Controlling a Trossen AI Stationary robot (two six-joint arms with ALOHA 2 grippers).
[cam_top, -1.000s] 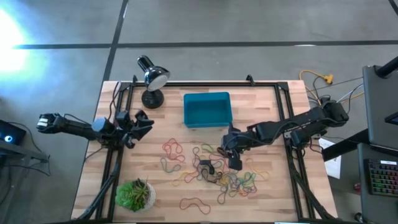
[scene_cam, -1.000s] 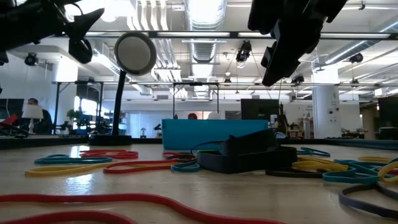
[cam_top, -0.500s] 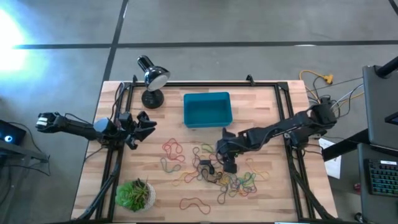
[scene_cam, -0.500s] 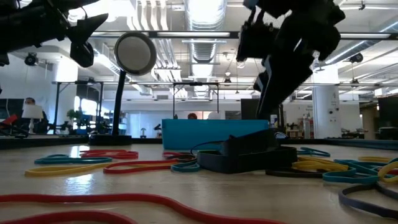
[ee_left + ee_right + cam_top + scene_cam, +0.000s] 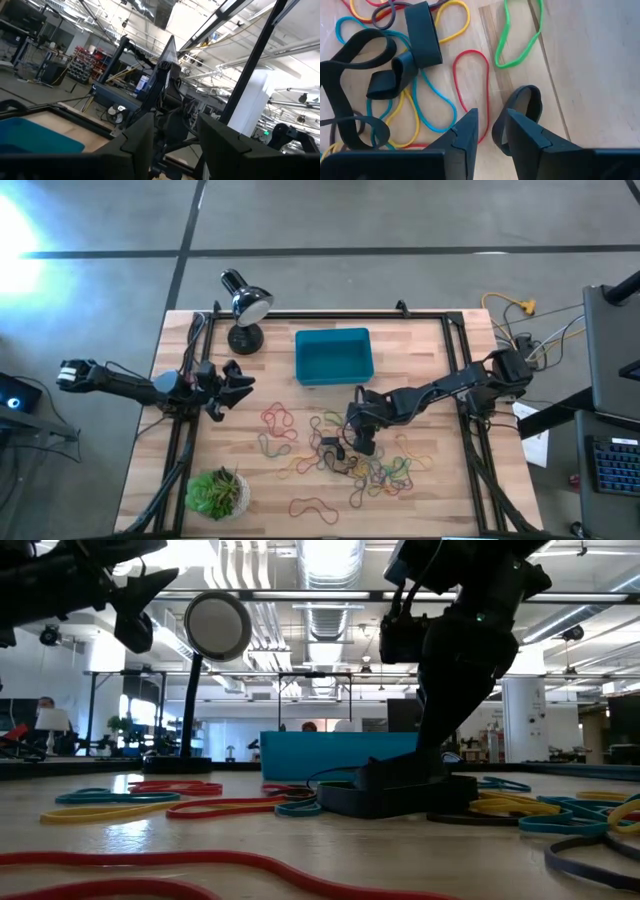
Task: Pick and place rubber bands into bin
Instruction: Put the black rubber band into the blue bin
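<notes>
Down on the smooth wooden table (image 5: 430,350), thin floppy rubber bands (image 5: 385,470) are met by the right gripper (image 5: 489,131), fingers narrowly apart around a wide black band (image 5: 522,112).

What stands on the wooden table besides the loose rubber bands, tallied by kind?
Teal-blue rectangular plastic bin: 1
Black desk lamp with round shade: 1
Green potted plant: 1
Total: 3

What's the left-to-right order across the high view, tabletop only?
left gripper → lamp → bin → right gripper, down on the rubber bands. The potted plant overlaps the left gripper's span, so it is left out.
</notes>
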